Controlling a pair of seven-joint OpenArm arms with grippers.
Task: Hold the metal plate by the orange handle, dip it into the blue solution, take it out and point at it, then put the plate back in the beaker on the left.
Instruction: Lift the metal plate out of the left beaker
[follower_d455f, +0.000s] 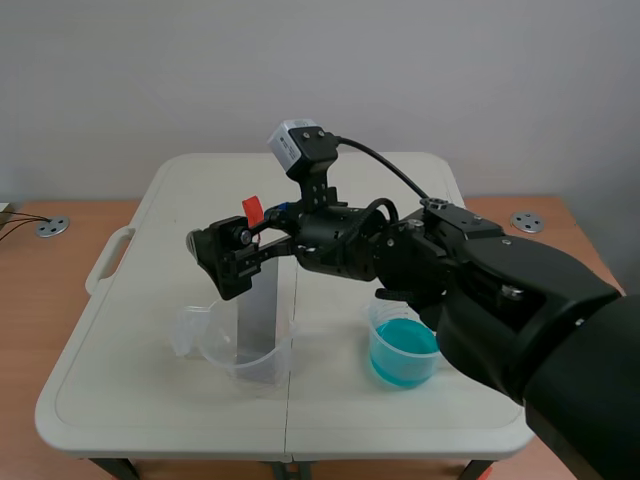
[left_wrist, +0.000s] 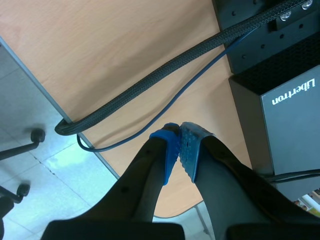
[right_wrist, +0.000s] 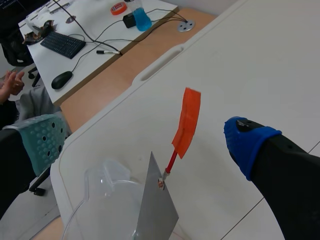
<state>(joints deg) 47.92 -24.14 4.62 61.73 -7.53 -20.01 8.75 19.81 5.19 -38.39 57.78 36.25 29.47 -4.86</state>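
Above the left beaker (follower_d455f: 215, 340), right end effector (follower_d455f: 228, 258) spread apart beside the orange handle (right_wrist: 187, 120) of the metal plate (right_wrist: 157, 210); left end effector (left_wrist: 180, 145) pressed together, empty.

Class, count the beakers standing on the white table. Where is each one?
2. The clear beaker front left holds the metal plate; the beaker of blue solution stands front right.

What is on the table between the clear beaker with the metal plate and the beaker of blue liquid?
Nothing: the scene view shows only bare white plastic table top there.
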